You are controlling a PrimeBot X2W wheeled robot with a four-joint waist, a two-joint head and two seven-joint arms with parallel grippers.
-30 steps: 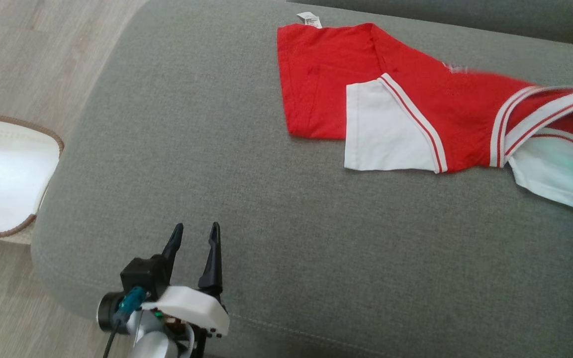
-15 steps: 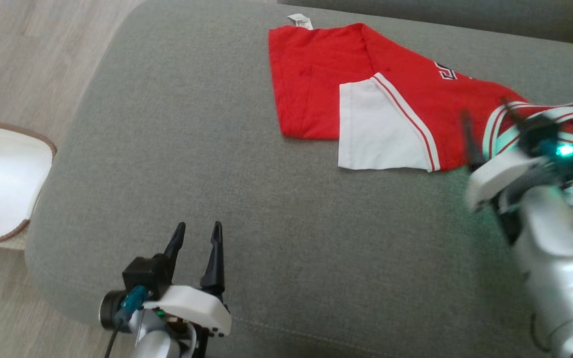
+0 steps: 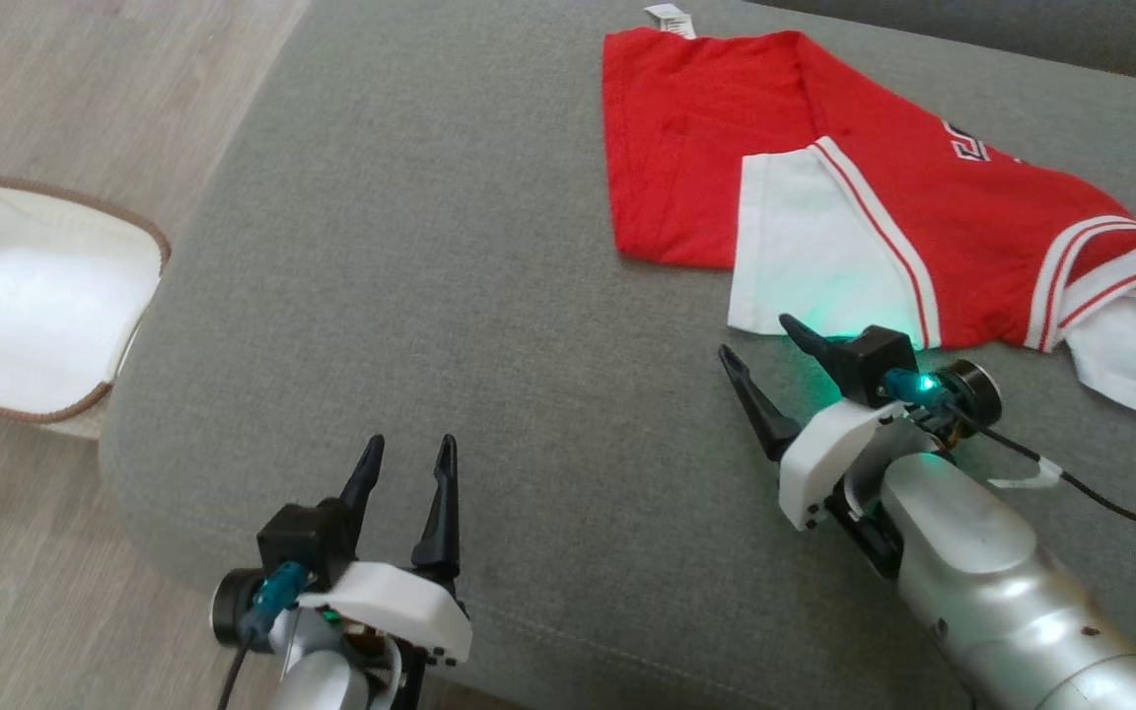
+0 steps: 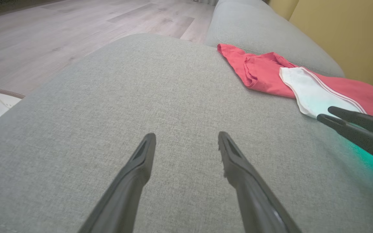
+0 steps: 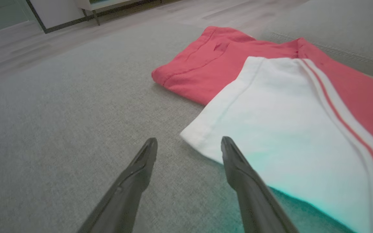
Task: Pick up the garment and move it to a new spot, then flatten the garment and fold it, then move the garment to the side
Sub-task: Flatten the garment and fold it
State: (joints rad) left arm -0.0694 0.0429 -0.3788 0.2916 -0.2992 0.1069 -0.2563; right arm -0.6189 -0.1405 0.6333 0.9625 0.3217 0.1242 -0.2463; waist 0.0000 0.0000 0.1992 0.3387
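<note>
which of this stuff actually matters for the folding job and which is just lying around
For the job: red and white shirt; grey sofa seat under it; left hand and right hand, both open.
Just lying about: white basket with brown rim; wood floor.

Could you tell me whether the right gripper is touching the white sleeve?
Cannot tell: in the right wrist view the right gripper overlaps the white sleeve, but neither contact nor gap shows plainly.

The garment (image 3: 706, 148) runs off the head view's right edge.
</note>
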